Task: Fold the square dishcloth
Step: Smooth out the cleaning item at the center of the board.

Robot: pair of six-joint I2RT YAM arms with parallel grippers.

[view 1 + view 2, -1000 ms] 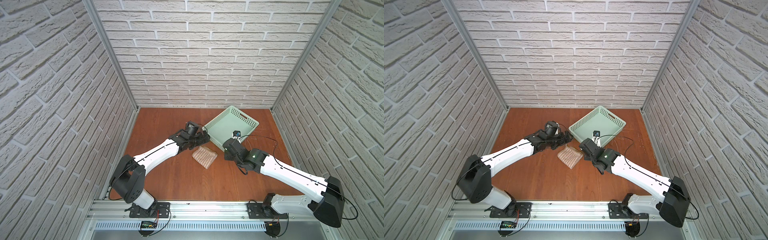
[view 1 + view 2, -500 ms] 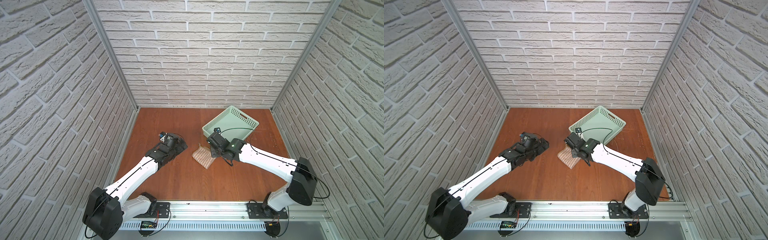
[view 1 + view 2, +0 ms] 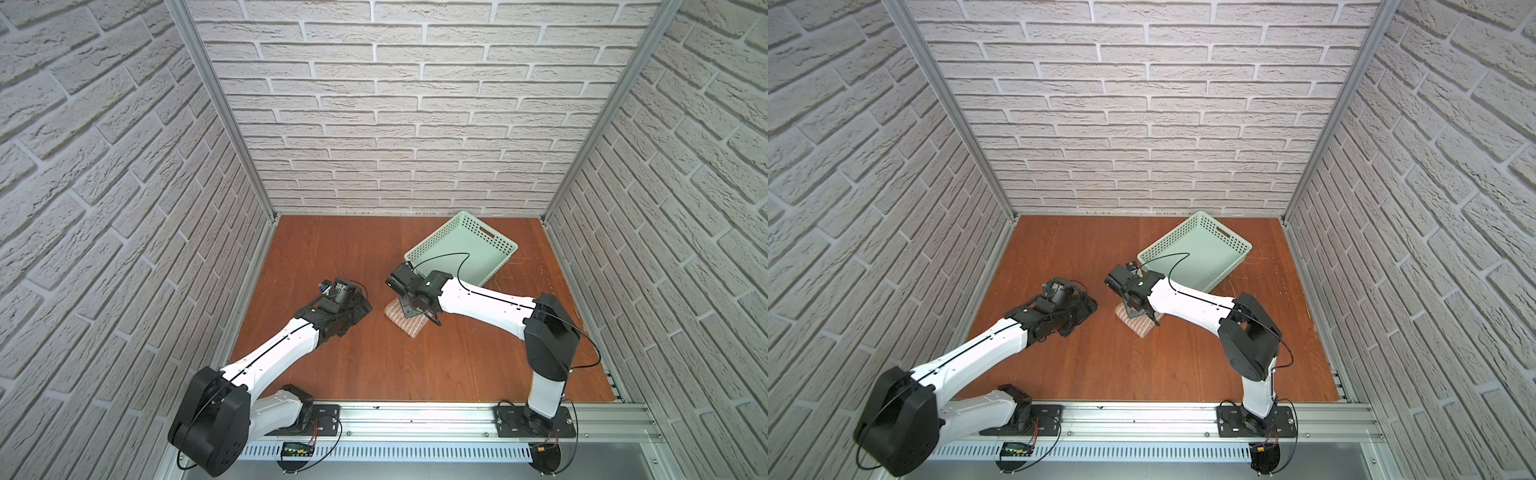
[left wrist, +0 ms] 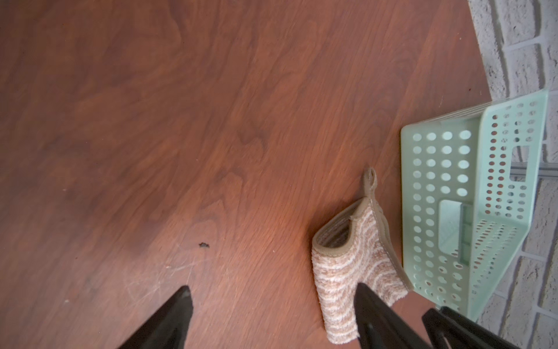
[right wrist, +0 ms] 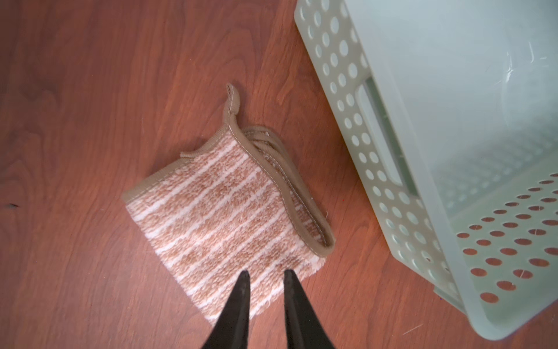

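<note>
Though fluffy, square striped dishcloth [image 5: 223,217]

No lettering, label, brand or number could be read anywhere in the cell. A small display [image 3: 297,449] on the front rail [image 3: 415,419], at 6 o'clock in both top views, glowed green, but its characters were too small to make out.

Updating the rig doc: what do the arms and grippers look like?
Both alike: left arm and right arm have white link shells, black joint housings. A thin black cable runs along each. The left gripper and right gripper have black, tapering pointed fingers.
</note>
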